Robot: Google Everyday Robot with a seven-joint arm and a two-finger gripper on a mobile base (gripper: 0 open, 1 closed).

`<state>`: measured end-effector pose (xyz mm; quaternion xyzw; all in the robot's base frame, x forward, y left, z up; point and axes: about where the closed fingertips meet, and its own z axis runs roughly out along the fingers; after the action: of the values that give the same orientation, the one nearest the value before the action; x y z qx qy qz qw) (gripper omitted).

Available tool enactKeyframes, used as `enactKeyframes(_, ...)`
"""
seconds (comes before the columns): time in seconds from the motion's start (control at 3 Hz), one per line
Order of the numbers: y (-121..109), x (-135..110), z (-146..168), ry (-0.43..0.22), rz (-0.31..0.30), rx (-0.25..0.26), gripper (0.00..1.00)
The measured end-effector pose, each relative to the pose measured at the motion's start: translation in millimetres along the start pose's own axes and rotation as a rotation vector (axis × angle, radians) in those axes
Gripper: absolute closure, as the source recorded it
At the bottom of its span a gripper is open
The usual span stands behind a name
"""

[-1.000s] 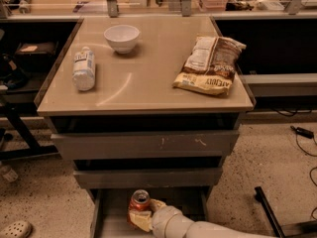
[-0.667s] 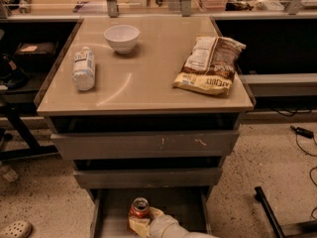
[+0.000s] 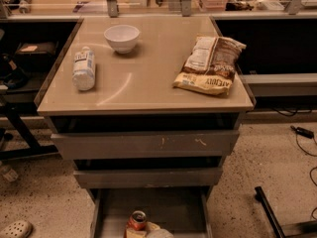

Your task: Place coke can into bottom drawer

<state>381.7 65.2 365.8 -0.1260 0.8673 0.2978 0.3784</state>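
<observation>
Step in hand: the placement itself. The coke can (image 3: 138,219) stood upright inside the open bottom drawer (image 3: 166,205), toward its near end. The gripper (image 3: 142,231) sat low in the drawer against the can's base. It was still clamped on the can, not yet released. Judged next move: confirm the can rests on the drawer floor, release, then withdraw upward without tipping it.

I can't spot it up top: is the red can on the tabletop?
No, the coke can stands in the open bottom drawer, the gripper beside it at the picture's lower edge.
</observation>
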Motion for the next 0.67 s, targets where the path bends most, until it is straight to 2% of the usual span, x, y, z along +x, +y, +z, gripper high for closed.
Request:
enactKeyframes(0.33,-1,13,9,0.027,0.009,0.006,1.0)
enactKeyframes(0.67,-23,41,39,0.038,-0.003,0.073,1.0)
